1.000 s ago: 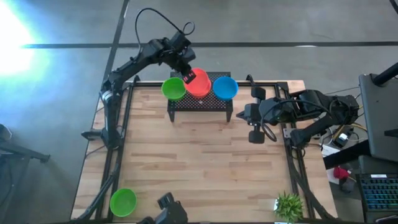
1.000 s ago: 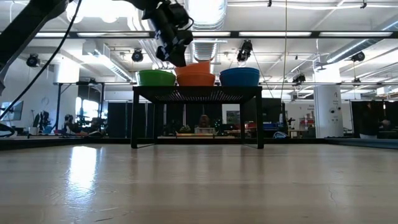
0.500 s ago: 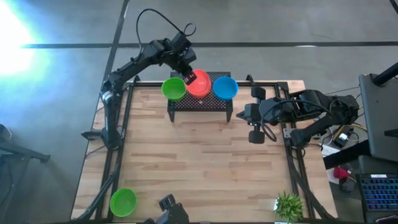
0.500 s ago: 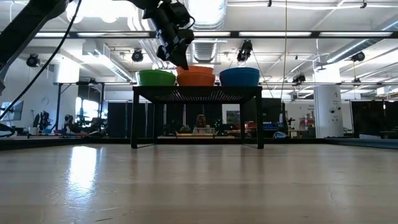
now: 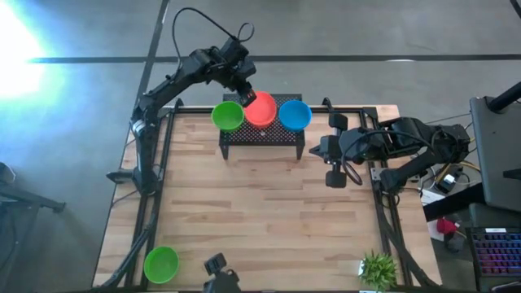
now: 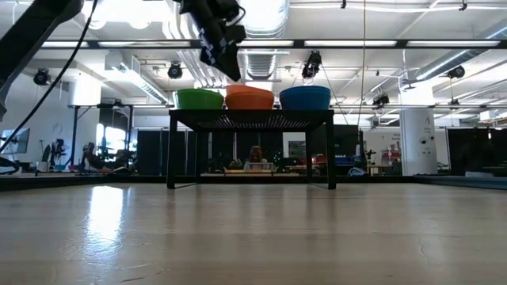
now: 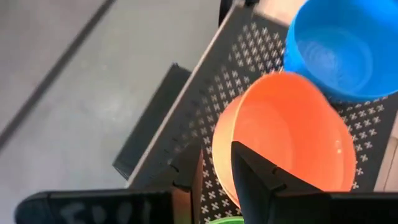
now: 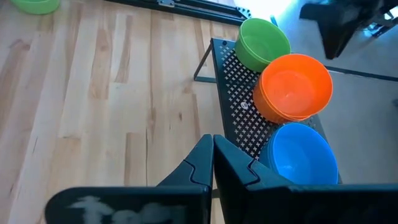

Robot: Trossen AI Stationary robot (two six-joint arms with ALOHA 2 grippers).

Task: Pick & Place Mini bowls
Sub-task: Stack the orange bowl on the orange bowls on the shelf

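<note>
My left gripper (image 5: 243,88): over the far rim of the orange-red stack, fingers parted and holding nothing; in the left wrist view one finger (image 7: 261,180) hangs inside the rim line and the other outside, the bowl wall in the gap between them but clear of both, as far as I can judge.
Orange-red bowls (image 5: 260,109): just below me on the black perforated rack (image 5: 262,135), nested in a stack; the right wrist view shows at least two rims, how many in all I cannot tell.
Green bowl on rack (image 5: 227,115): just beside the stack, on the side of my own arm.
Blue bowl (image 5: 295,115): just beside the stack on the other side, toward the right arm.
Lone green bowl (image 5: 161,264): well away from me, at the near left corner of the wooden table (image 5: 260,212).
My right gripper (image 8: 212,163): clenched on nothing, waiting off the rack's right end.
Handling, my judgement: thin, stiff plastic, light, probably slick; nested ones may lift together or tip.
Where to grip: pinch the rim wall, one finger inside and one outside.
</note>
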